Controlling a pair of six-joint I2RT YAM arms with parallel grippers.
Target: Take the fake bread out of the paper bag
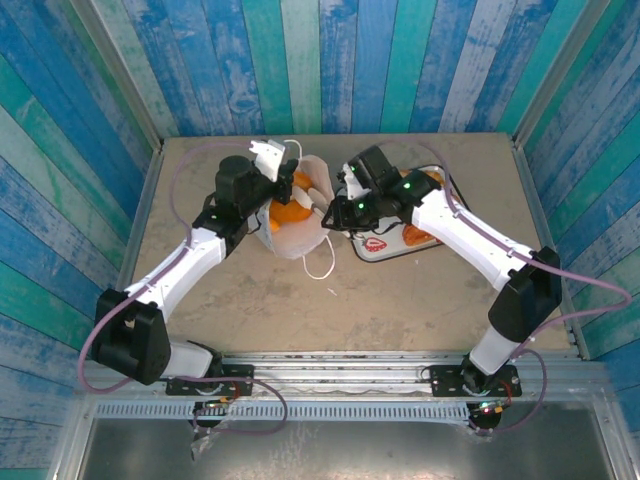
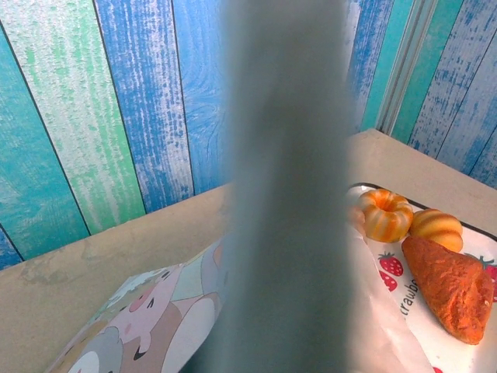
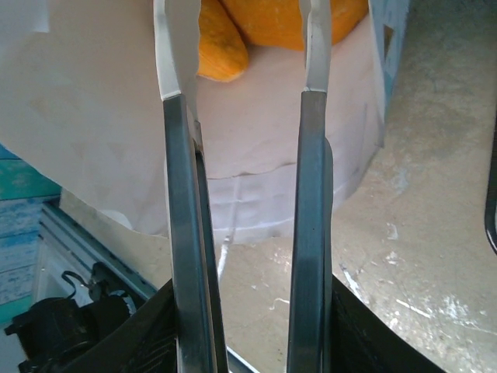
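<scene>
The white paper bag sits mid-table with its mouth open toward my right gripper. Orange fake bread shows inside it. My left gripper is shut on the bag's far rim. In the left wrist view a blurred grey column hides the jaws, and the bag's cartoon-printed side lies below. In the right wrist view my right gripper stands open, its fingers reaching into the bag up to the bread. Whether they touch it I cannot tell.
A white strawberry-printed tray lies right of the bag under my right arm. It holds a ring-shaped orange pastry, a round roll and a reddish-orange, wedge-shaped bread. A loose cord handle trails toward the near side. Blue plank walls enclose the table.
</scene>
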